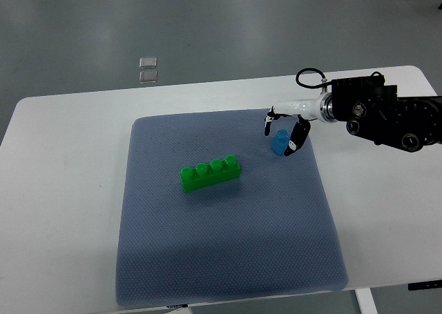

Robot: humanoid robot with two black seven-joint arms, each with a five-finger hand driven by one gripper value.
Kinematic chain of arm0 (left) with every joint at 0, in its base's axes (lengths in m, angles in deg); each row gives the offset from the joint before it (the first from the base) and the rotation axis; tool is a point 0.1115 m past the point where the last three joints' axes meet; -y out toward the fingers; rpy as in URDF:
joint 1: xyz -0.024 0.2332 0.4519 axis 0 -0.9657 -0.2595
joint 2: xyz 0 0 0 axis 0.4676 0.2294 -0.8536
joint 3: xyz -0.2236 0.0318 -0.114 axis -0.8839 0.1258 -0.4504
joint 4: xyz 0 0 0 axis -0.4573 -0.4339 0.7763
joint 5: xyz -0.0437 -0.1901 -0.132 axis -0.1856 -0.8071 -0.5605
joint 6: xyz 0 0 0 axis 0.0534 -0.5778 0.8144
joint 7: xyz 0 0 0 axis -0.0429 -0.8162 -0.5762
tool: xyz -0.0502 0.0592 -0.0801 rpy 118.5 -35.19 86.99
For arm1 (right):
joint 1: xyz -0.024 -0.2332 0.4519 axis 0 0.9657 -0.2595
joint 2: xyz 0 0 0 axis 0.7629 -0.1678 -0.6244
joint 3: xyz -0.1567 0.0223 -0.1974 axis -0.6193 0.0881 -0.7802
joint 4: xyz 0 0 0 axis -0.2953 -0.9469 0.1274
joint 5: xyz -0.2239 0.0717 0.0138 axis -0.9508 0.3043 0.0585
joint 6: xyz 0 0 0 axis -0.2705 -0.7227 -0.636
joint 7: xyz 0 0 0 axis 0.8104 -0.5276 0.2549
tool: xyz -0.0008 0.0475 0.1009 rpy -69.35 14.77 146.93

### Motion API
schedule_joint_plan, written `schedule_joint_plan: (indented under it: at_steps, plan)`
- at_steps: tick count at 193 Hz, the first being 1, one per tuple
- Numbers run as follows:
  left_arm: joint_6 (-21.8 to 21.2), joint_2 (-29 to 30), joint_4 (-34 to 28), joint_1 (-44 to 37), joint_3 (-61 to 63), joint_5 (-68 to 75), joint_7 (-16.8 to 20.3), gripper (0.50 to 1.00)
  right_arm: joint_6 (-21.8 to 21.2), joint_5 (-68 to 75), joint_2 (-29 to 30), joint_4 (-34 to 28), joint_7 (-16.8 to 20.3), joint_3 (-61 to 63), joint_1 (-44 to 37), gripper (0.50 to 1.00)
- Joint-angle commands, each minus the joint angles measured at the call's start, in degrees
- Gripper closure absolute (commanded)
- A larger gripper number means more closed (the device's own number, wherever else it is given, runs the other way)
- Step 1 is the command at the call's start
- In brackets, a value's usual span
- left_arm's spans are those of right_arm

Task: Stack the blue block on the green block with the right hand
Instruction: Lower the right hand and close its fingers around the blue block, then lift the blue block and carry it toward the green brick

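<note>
A long green block (210,174) with a row of studs lies on the grey-blue mat (228,252), left of centre. To its upper right, a small blue block (280,143) sits at the mat's right side. My right hand (284,133) comes in from the right edge and hovers over the blue block, its fingers (298,138) curled down around it. Whether the fingers press on the block or the block is off the mat cannot be told. The left arm is out of view.
The mat covers the middle of a white table (62,162). Two small clear squares (148,69) lie on the grey floor beyond the table's far edge. The black forearm housing (387,114) hangs over the table's right side.
</note>
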Motion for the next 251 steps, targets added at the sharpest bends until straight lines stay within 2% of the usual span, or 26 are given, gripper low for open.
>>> schedule_joint_plan:
  at_steps: [1, 45, 46, 48, 91, 146, 161, 193, 251]
  plan:
    - [0.03, 0.00, 0.00, 0.00, -0.01, 0.01, -0.08, 0.500, 0.07, -1.53, 0.51, 0.59, 0.00, -0.06, 0.65, 0.593]
    - [0.03, 0.00, 0.00, 0.00, 0.08, 0.01, -0.08, 0.500, 0.60, -2.76, 0.60, 0.77, -0.08, 0.03, 1.36, 0.605]
    - [0.03, 0.00, 0.00, 0.00, 0.08, 0.01, -0.08, 0.500, 0.86, -2.76, 0.60, 0.94, -0.17, 0.03, 1.36, 0.660]
    - [0.03, 0.00, 0.00, 0.00, 0.08, 0.01, -0.08, 0.500, 0.78, -2.76, 0.60, 0.94, -0.08, 0.03, 1.36, 0.670]
    - [0.03, 0.00, 0.00, 0.00, 0.08, 0.01, -0.08, 0.500, 0.86, -2.85, 0.60, 1.12, -0.17, -0.06, 1.36, 0.730]
    - [0.03, 0.00, 0.00, 0.00, -0.01, 0.01, -0.08, 0.500, 0.86, -3.03, 0.69, 1.12, -0.61, -0.15, 1.44, 0.740]
    - [0.03, 0.00, 0.00, 0.00, 0.08, 0.01, -0.08, 0.500, 0.86, -3.03, 0.69, 1.12, -0.70, -0.15, 1.44, 0.762]
    - [0.03, 0.00, 0.00, 0.00, -0.01, 0.01, -0.08, 0.500, 0.86, -4.08, 0.78, 1.12, -0.79, -0.15, 1.62, 0.773]
    - [0.03, 0.00, 0.00, 0.00, -0.01, 0.01, -0.08, 0.500, 0.86, -5.14, 0.69, 1.21, -1.14, -0.24, 2.24, 0.850]
